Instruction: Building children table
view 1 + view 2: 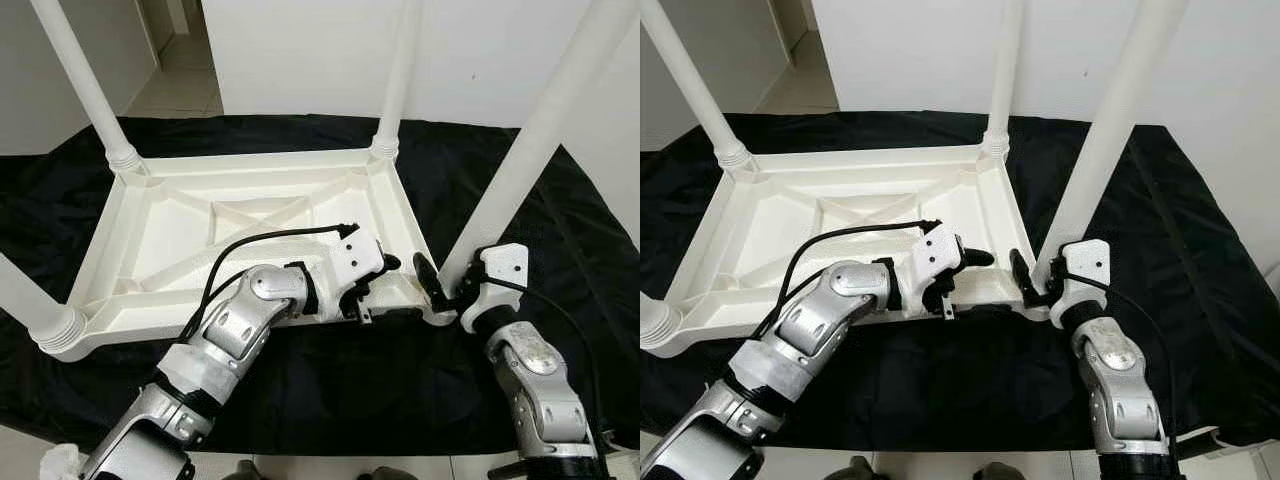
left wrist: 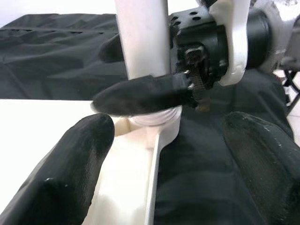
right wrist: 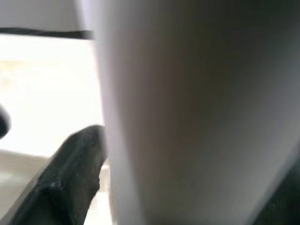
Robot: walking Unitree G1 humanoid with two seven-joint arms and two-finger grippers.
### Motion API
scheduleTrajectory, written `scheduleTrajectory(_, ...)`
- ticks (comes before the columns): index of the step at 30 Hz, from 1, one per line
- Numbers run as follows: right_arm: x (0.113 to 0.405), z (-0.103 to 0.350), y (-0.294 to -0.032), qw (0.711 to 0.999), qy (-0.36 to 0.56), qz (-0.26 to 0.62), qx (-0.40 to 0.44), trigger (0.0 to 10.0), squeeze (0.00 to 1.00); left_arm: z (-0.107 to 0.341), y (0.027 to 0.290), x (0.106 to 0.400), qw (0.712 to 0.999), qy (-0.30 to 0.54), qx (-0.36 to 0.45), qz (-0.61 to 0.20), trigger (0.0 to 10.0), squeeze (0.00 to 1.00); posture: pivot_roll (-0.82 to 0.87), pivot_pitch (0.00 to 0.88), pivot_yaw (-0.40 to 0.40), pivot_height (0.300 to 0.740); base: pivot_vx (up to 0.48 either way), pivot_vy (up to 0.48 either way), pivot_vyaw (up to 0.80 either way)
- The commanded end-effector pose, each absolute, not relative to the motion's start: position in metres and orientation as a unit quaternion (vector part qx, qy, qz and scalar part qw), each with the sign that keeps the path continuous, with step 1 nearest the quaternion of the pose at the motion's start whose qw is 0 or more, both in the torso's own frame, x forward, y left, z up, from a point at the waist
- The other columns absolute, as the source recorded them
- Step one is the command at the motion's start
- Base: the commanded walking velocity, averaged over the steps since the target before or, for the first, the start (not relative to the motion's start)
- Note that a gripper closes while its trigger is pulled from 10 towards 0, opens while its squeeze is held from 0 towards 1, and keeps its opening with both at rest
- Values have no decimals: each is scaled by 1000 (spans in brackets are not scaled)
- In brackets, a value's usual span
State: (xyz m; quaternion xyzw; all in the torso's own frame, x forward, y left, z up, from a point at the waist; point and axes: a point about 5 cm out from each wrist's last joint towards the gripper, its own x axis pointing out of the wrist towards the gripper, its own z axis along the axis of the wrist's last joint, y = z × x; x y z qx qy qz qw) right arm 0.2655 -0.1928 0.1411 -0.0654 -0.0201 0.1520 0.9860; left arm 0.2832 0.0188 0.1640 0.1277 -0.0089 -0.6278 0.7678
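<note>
upside down on a black cloth point(image 1: 330, 385), a white plastic children's table top point(image 1: 180, 235) is seen with its ribbed underside facing up and four white legs standing upward from its corners. the far left leg point(image 1: 85, 85) and the far right leg point(image 1: 398, 75) are seated in their ringed sockets, and the near left leg point(image 1: 28, 305) is seated at the corner closest to the robot's left side. the near right leg point(image 1: 540, 130) rises tilted from the near right corner of the top.

the right gripper point(image 1: 448, 285) is placed low on this near right leg, just above the corner socket, with one black finger point(image 1: 428, 278) seen on the inner side of the leg; in the right wrist view the leg point(image 3: 187, 112) is seen between the spread dark fingers point(image 3: 70, 180), so the jaws are open around it.

the left gripper point(image 1: 375, 290) is held over the near edge of the table top, close beside the right gripper, and pointed toward that corner. in the left wrist view its two fingers point(image 2: 70, 173) are spread apart with nothing between them, one above the white top and the other above the cloth.

a pale floor point(image 1: 185, 80) and a white wall point(image 1: 320, 50) are seen beyond the cloth.
</note>
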Motion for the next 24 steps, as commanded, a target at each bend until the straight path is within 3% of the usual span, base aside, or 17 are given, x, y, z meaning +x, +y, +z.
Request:
scheduleTrajectory(1,270,138,-193,982,-14,175,-63,10000,0,167,24,283,754,-14,134,-642,10000,0,-67,0,26,740,0,0,0)
scheduleTrajectory(6,274,138,-193,979,-11,192,-65,10000,0,165,25,284,760,-9,130,-637,10000,0,-60,0,20,740,0,0,0)
scheduleTrajectory(7,275,137,-193,978,-9,197,-66,10000,0,165,25,283,760,-8,129,-637,9333,0,-57,0,18,740,0,0,0)
scheduleTrajectory(9,276,136,-193,977,-8,201,-66,10000,0,165,25,283,760,-8,128,-637,9333,0,-57,0,18,740,0,0,0)
scheduleTrajectory(10,276,135,-193,976,-6,208,-68,10000,0,164,25,282,761,-8,125,-637,3686,0,-55,0,17,740,0,0,0)
scheduleTrajectory(11,276,134,-193,974,-4,214,-70,10000,0,165,25,281,760,-8,121,-639,2980,0,-55,0,17,740,0,0,0)
scheduleTrajectory(12,276,134,-193,974,-4,214,-70,10000,0,165,25,281,760,-8,121,-639,2980,0,-55,0,17,740,0,0,0)
scheduleTrajectory(13,277,133,-194,973,-1,218,-72,10000,0,165,25,279,758,-9,122,-641,0,0,-55,0,16,740,0,0,0)
scheduleTrajectory(14,277,133,-194,973,-1,218,-72,10000,0,165,25,279,758,-9,122,-641,0,0,-55,0,16,740,0,0,0)
scheduleTrajectory(15,277,132,-194,972,0,222,-74,10000,0,165,25,278,756,-9,123,-643,8392,0,-55,0,16,740,0,0,0)
scheduleTrajectory(16,277,132,-194,972,0,222,-74,10000,0,165,25,278,756,-9,123,-643,8392,0,-55,0,16,740,0,0,0)
scheduleTrajectory(17,277,131,-195,971,2,225,-75,10000,0,164,24,279,757,-6,129,-640,10000,0,-55,0,16,740,0,0,0)
scheduleTrajectory(22,279,128,-197,968,7,237,-79,10000,0,162,24,278,758,-5,137,-638,10000,0,-54,0,15,740,0,0,0)
scheduleTrajectory(23,279,127,-197,968,8,241,-77,4078,0,162,23,278,758,-4,137,-638,10000,0,-53,0,13,740,0,0,0)
scheduleTrajectory(24,279,127,-197,968,8,241,-77,4078,0,162,23,278,758,-4,137,-638,10000,0,-53,0,13,740,0,0,0)
